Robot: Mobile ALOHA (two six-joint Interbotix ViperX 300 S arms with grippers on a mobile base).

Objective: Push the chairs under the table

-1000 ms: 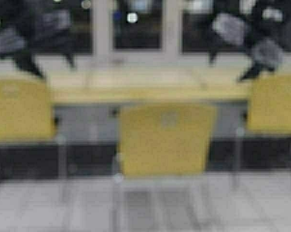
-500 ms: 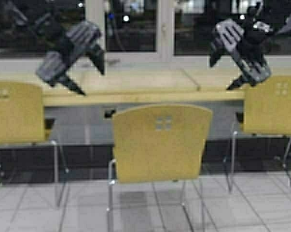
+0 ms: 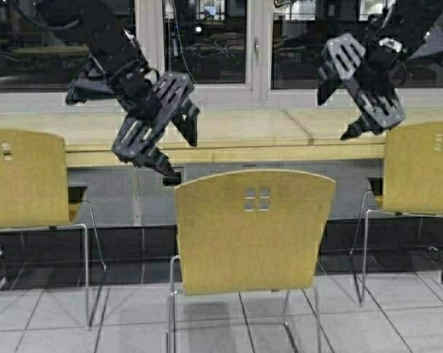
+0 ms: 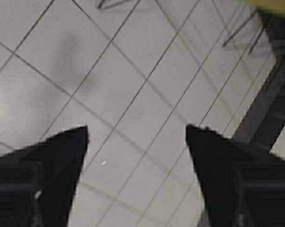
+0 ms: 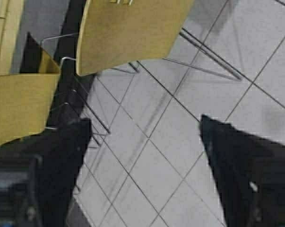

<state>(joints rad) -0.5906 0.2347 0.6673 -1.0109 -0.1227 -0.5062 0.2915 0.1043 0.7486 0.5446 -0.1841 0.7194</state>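
High view: three yellow-tan moulded plywood chairs are seen from behind on a pale tiled floor (image 3: 52,316), each with a curved backrest pierced by four small square cutouts and carried on thin chrome legs. The middle chair (image 3: 254,232) stands nearest the camera, pulled well out from the tabletop (image 3: 228,136), a long pale-wood counter with a thick light-yellow front edge set below dark windows (image 3: 206,40). The left chair (image 3: 26,180) and the right chair (image 3: 423,169) are placed closer to that edge. The left gripper (image 3: 178,157) is held in the air above the middle chair's left side, its fingers spread and nothing between them. The right gripper (image 3: 333,116) is raised beside the right chair, likewise spread apart and empty.
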